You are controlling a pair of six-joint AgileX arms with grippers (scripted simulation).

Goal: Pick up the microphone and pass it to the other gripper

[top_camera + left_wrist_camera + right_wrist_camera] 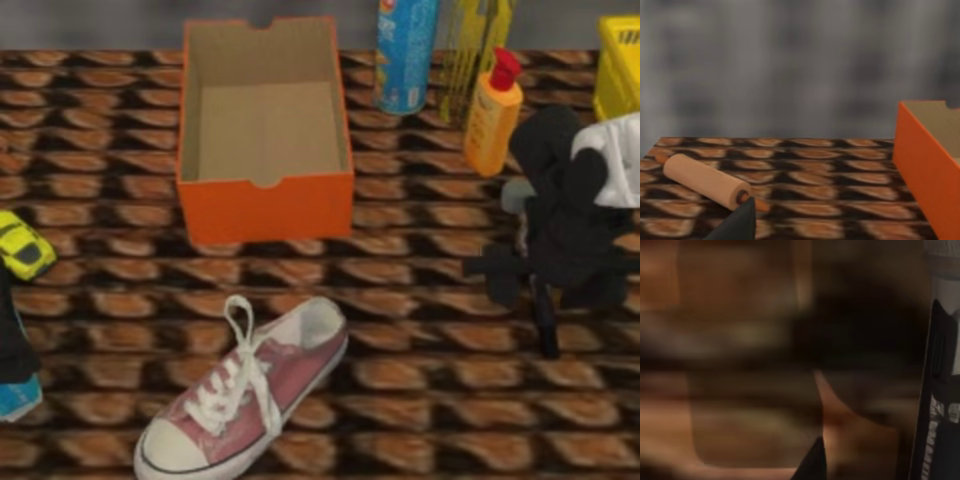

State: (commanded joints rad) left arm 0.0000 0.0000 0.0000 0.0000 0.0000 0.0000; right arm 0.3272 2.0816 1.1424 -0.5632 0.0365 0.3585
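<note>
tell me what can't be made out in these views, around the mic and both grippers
- Microphone: top view, only the grey head and the handle end show; the right arm covers the middle.
- Right gripper: top view, fingers hidden under the arm, so grip on the mic cannot be told; right wrist view is blurred.
- Left gripper: left wrist view, one dark fingertip, cut off by the picture's edge.
- Rolling pin: absent from the top view.

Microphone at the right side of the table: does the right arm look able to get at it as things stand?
Probably yes. The right gripper sits directly over the microphone, whose black handle sticks out below it on bare table. The orange bottle stands apart, farther back. Whether the fingers have closed cannot be told.
</note>
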